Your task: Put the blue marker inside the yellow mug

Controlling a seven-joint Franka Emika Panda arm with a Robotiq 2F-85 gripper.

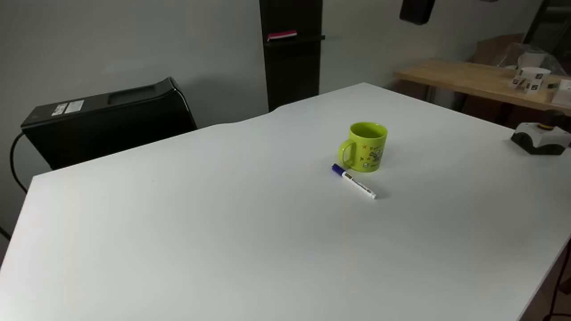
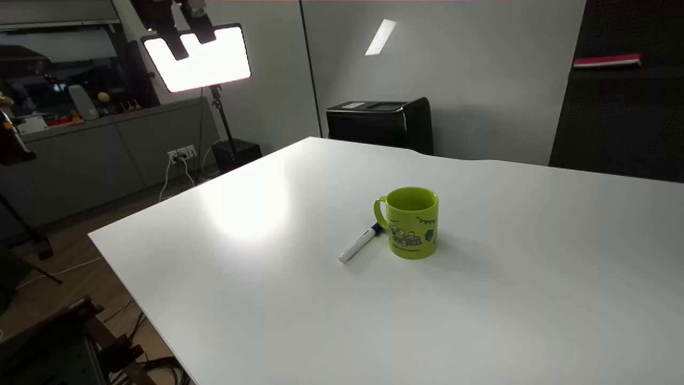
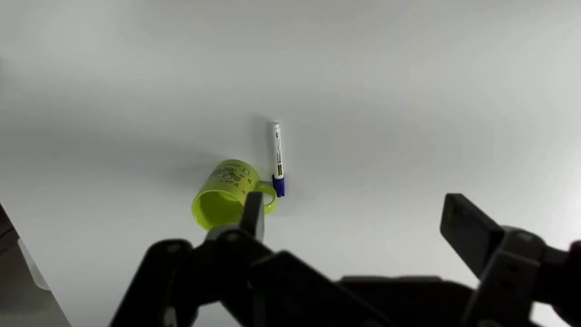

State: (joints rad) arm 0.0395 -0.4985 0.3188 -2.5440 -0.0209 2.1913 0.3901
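Observation:
The blue marker lies flat on the white table, with a white barrel and a dark blue cap. It shows in both exterior views (image 1: pixel 359 184) (image 2: pixel 358 247) and in the wrist view (image 3: pixel 278 154). The yellow-green mug stands upright beside it, its handle close to the cap, in both exterior views (image 1: pixel 369 154) (image 2: pixel 410 232) and in the wrist view (image 3: pixel 233 179). My gripper is open and empty, high above the table, in the wrist view (image 3: pixel 352 200) and at the top of an exterior view (image 2: pixel 193 47). One finger overlaps part of the mug in the wrist view.
The white table (image 1: pixel 187 232) carries the mug and marker. A white and black device with a knob (image 1: pixel 540 138) sits at its edge. A black box-like unit (image 1: pixel 116 116) stands by the wall. A wooden table (image 1: pixel 455 76) with white cups stands behind. A bright lamp panel (image 2: pixel 214 67) stands beyond.

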